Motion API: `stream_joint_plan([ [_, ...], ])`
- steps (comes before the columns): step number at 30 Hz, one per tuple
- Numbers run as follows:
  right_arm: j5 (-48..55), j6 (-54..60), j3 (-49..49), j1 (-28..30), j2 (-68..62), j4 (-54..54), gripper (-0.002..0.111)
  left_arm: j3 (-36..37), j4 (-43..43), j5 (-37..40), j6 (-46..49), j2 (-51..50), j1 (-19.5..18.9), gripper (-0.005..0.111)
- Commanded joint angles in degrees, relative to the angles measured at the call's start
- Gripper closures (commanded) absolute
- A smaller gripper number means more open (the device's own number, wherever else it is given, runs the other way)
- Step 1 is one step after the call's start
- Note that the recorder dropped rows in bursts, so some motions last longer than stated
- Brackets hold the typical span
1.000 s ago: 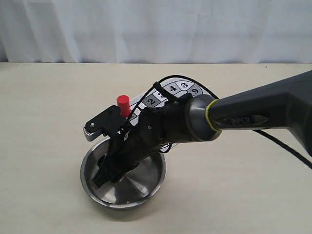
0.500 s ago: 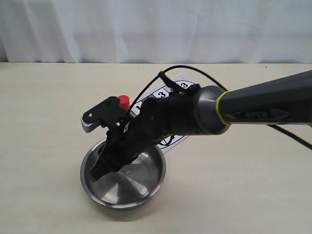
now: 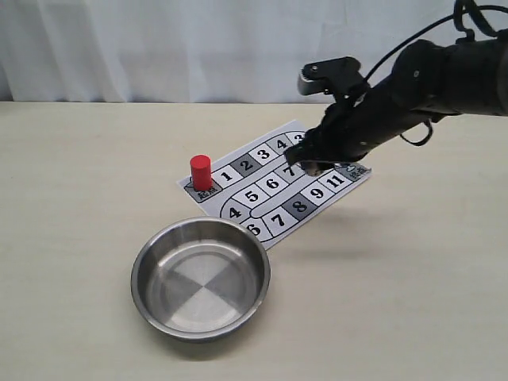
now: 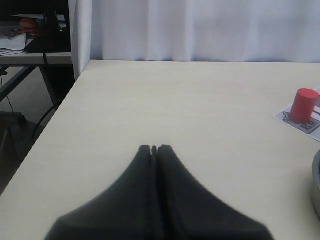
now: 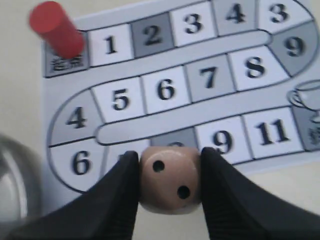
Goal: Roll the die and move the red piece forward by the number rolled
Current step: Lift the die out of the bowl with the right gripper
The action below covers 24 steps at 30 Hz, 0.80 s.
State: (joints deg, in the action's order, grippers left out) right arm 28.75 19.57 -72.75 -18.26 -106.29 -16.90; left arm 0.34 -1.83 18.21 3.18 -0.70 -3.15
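The red piece point(image 3: 201, 171) stands upright on the start square at the left end of the numbered board point(image 3: 274, 186); it also shows as the red piece point(image 5: 56, 29) and the red piece point(image 4: 304, 105). My right gripper point(image 5: 169, 175) is shut on the die point(image 5: 170, 179), a beige cube showing a two-pip face. In the exterior view my right gripper point(image 3: 312, 167) hangs in the air over the board's right part; the die is hard to make out there. My left gripper point(image 4: 155, 148) is shut and empty over bare table.
A steel bowl point(image 3: 201, 278) with nothing in it sits in front of the board; its rim shows as the bowl point(image 5: 15, 170). The board point(image 5: 170, 85) carries numbered squares. A white curtain backs the table, whose left edge point(image 4: 60, 110) drops to the floor.
My right gripper has risen out of the bowl and swung up and right, carrying the die over the board. The bowl now holds nothing. The red piece has not moved.
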Motion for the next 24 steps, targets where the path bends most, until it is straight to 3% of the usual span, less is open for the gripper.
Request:
stream_joint_plan([
  [1,-0.9,-7.2,-0.2,5.7,-2.2,8.7,0.104,-0.3,0.1,-0.7,0.0,0.0,0.5,0.107],
  [8,-7.7,-11.5,-0.2,15.0,-8.0,12.9,0.104,-0.3,0.1,-0.7,0.0,0.0,0.5,0.107],
  [16,-6.8,-7.3,-2.0,16.8,-10.8,9.3,0.104,-0.3,0.1,-0.7,0.0,0.0,0.5,0.107],
  [20,-4.3,11.7,-3.0,16.7,-11.7,-15.0,0.088,-0.3,0.1,-0.7,0.0,0.0,0.5,0.107],
  [22,0.2,26.5,-3.7,16.7,-12.9,-32.8,0.071,-0.3,0.1,-0.7,0.0,0.0,0.5,0.107],
  [24,4.8,38.3,-3.9,16.7,-13.9,-46.6,0.047,-0.3,0.1,-0.7,0.0,0.0,0.5,0.107],
])
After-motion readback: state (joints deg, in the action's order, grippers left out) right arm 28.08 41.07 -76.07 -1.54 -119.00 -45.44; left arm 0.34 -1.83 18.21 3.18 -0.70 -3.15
